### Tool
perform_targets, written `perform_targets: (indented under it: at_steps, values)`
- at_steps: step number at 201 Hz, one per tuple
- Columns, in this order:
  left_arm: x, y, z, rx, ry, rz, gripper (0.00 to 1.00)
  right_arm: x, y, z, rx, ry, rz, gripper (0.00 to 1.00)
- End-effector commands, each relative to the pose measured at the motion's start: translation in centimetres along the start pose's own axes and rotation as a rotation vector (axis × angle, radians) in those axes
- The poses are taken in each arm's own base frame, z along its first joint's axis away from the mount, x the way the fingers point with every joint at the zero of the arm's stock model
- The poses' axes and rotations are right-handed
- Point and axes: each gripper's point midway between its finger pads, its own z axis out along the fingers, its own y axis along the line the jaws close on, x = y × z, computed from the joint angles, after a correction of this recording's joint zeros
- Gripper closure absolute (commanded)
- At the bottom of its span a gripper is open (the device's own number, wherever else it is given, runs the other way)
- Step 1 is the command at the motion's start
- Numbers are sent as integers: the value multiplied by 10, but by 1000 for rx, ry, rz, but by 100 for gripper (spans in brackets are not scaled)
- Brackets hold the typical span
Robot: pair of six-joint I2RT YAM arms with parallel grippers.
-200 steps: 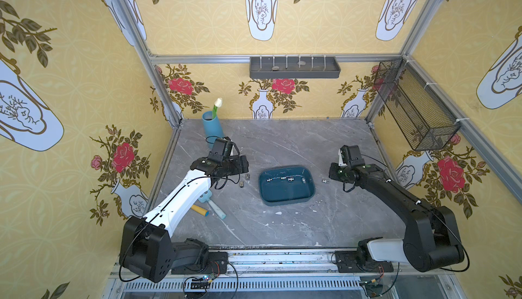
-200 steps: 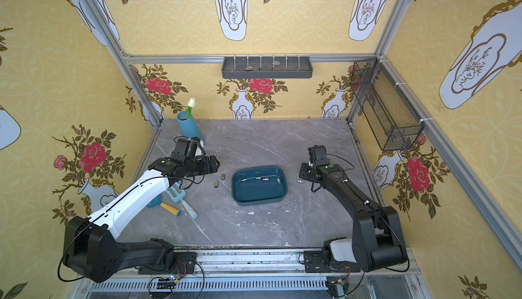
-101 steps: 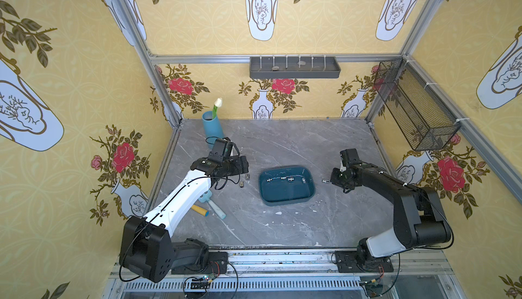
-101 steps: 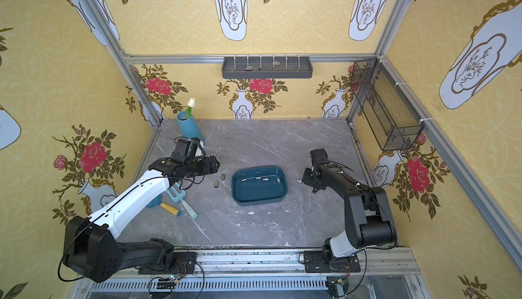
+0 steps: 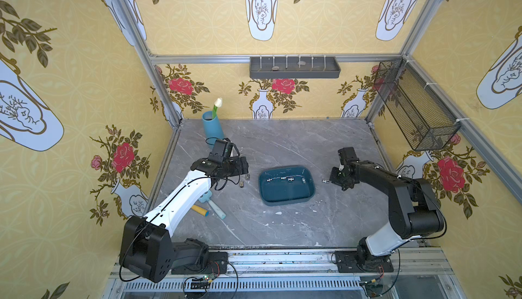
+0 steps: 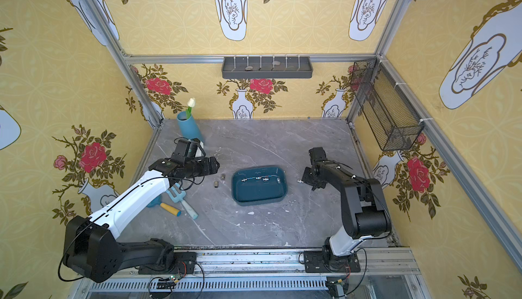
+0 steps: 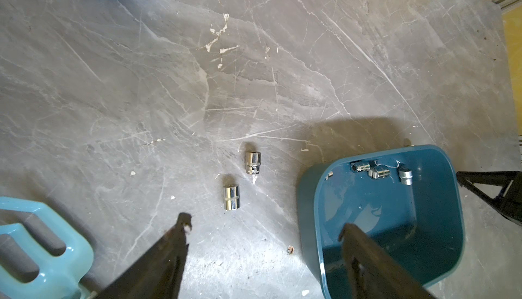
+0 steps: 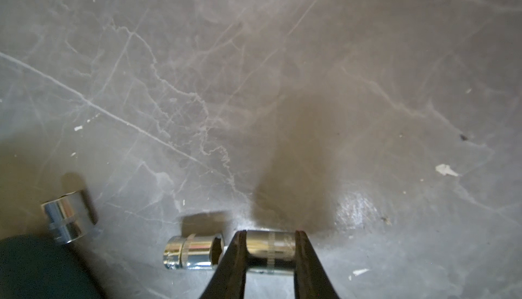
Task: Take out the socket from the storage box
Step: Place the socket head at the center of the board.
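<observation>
**Table** (image 5: pixel 282 227): grey marble, carrying everything listed below.

**Storage box** (image 5: pixel 285 196): teal tub sitting between the two sets of jaws. I am seeing several boxed sockets (image 7: pixel 378 172) lying along one wall, so the unloading is not finished.

**Right arm** (image 5: pixel 395 187): over the last second it has been folding. The elbow is dropping and the wrist is coming down low just outside the box wall. I am reading this as the set-down leg of one removal.

**Left arm** (image 5: pixel 183 196): unchanged, stretched low over the marble on the box's other side.

**Left gripper** (image 7: pixel 264 222): jaws standing wide apart and holding nothing. One jaw is hanging over the box, the other over bare marble.

**Right gripper** (image 8: pixel 270 235): jaws clamping the held socket by its two ends.

**Held socket** (image 8: pixel 269 252): chrome, lying crosswise between the jaws and already clear of the box. From this close, blurred view I am not able to say whether it is resting on the marble or hanging just above it.

**Neighbour socket** (image 8: pixel 193 252): lying on the table just outside one right jaw. I am judging it a bump risk at release.

**Loose sockets** (image 7: pixel 231 197): two lying on the marble just ahead of the left jaws, outside the box.
</observation>
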Motion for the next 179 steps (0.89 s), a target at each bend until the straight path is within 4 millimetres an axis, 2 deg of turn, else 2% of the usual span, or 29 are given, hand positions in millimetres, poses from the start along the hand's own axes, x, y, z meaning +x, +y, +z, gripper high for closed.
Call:
perform_targets:
  at_steps: [1, 80, 127, 179]
  values:
    - [-2, 0, 1, 3, -11, 0, 11, -1, -2, 0, 17, 1, 11, 70]
    - [-2, 0, 1, 4, -12, 0, 11, 0, 0, 6, 13, 20, 16, 65]
    - [-3, -1, 0, 6, -14, 0, 11, 1, -2, 4, 19, 15, 15, 58]
    - [-8, -4, -2, 15, -21, 3, 11, -5, -4, -15, 30, -21, 1, 52]
